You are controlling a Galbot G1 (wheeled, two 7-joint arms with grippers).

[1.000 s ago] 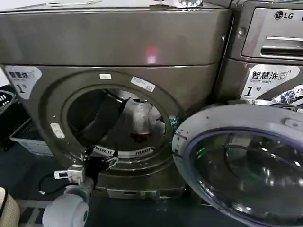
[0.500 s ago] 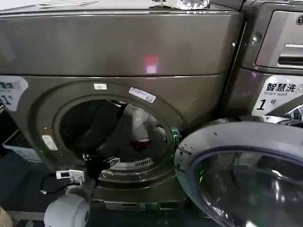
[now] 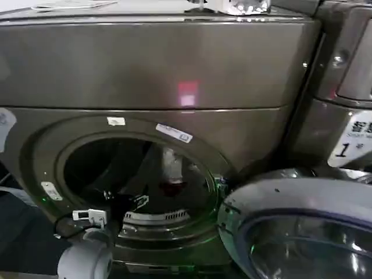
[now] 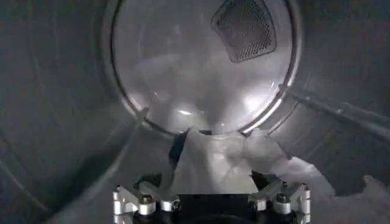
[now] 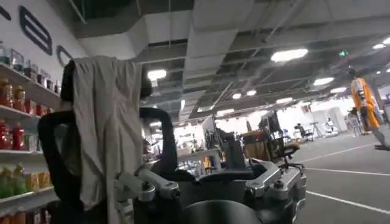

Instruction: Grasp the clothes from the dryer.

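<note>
The bronze-grey dryer (image 3: 174, 64) stands with its porthole open. Deep inside lie the clothes (image 3: 172, 165), a pale bundle with a dark red piece (image 3: 172, 187). My left arm (image 3: 87, 258) reaches up over the porthole's lower lip, and the left gripper (image 3: 124, 201) is inside the drum. In the left wrist view the white clothes (image 4: 213, 164) lie on the drum floor just ahead of my left gripper (image 4: 207, 182), which is open, its fingertips (image 4: 150, 181) wide apart on either side of the bundle's near edge. My right gripper (image 5: 207, 176) is open and faces the room.
The round glass door (image 3: 302, 232) hangs open at the front right, close to the porthole. A second grey machine (image 3: 349, 87) stands to the right. Behind the right gripper, a chair (image 5: 103, 134) draped with grey cloth stands by shelves of bottles (image 5: 18, 97).
The head view has closed in on the dryer, and the neighbouring machine has slid off to the right. The left arm stays at the porthole's lower lip, reaching inside.
</note>
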